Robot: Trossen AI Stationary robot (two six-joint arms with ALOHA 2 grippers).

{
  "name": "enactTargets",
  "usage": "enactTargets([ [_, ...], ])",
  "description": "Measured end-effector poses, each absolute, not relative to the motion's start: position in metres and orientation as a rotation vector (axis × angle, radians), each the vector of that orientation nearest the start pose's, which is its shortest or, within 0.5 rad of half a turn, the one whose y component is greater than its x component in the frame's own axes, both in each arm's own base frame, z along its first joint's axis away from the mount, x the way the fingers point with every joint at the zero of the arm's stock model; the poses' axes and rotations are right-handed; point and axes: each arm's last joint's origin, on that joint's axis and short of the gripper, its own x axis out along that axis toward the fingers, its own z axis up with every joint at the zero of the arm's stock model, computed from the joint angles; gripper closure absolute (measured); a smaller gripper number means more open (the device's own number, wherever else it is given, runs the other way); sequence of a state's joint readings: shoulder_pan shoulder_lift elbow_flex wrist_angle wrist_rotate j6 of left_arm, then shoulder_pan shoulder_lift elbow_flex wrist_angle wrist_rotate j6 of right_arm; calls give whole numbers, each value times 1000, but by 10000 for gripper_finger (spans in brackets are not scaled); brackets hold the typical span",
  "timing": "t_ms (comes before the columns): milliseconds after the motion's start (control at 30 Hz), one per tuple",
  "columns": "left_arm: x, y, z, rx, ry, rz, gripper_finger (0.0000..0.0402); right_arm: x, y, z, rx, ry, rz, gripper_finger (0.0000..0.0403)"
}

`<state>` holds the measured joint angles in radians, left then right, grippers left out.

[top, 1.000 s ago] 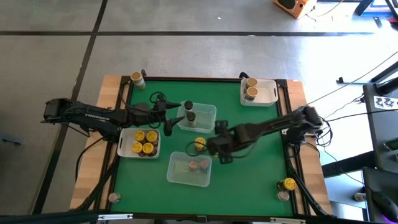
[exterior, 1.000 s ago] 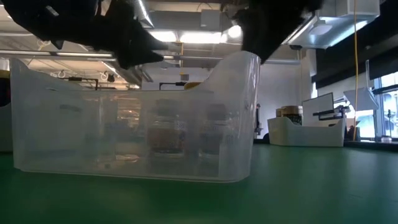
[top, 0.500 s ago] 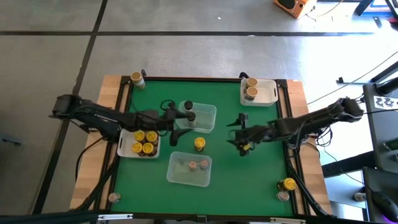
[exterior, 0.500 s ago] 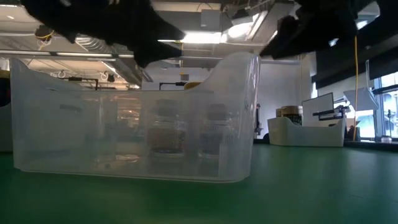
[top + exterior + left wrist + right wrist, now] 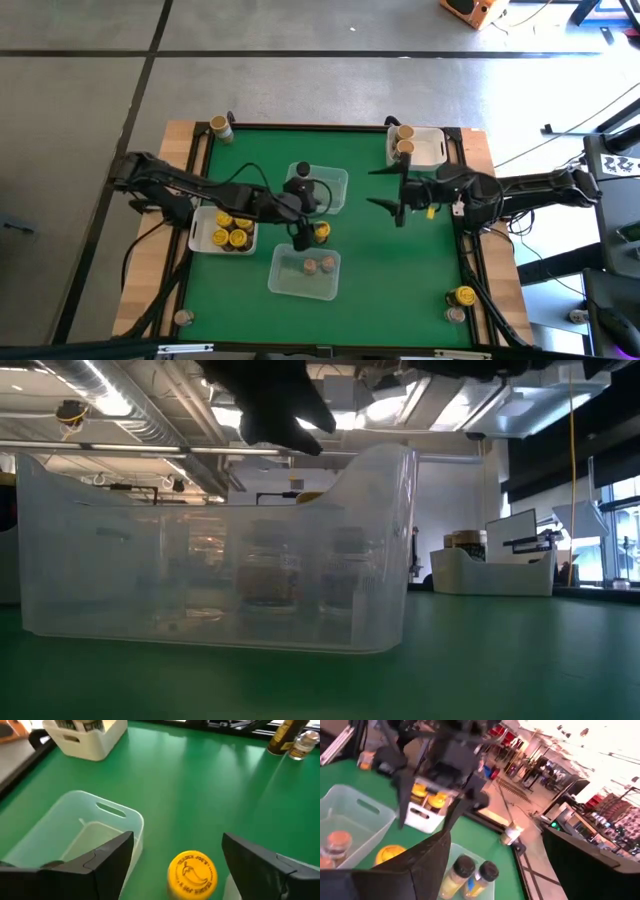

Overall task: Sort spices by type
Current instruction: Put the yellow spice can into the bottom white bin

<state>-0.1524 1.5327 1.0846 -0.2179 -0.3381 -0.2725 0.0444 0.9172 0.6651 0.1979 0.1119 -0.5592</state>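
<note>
Left gripper: over the table's middle, fingers spread apart, nothing between them.
Yellow-lidded jar: stands alone on the green mat, just beside the left gripper; in the left wrist view this jar sits low between the two fingers, untouched.
Near tub: clear, just beyond the lone jar toward the front edge; holds pinkish-lidded jars.
Middle tub: clear, just behind the left gripper, black-lidded jars inside.
Left tray: white, with yellow-lidded jars.
Right gripper: fingers wide apart, empty, well away from the lone jar.
Far tray: white, back right corner, two tan-lidded jars.
Open room: bare mat right of the lone jar.
Edges: stray jars on the green mat at the corners.
</note>
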Motion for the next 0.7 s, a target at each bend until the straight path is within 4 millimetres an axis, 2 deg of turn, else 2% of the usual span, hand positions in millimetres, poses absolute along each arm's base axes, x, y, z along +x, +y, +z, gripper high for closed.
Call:
enactTargets([
  [100, 341, -43, 249, -129, 641, 249, 100, 206, 5, 306, -557, 73, -61, 86],
  [333, 362, -53, 215, -117, 756, 211, 100, 204, 2, 298, -567, 190, -149, 86],
  [700, 355, -53, 213, -127, 803, 226, 100, 205, 4, 298, -562, 171, -114, 86],
])
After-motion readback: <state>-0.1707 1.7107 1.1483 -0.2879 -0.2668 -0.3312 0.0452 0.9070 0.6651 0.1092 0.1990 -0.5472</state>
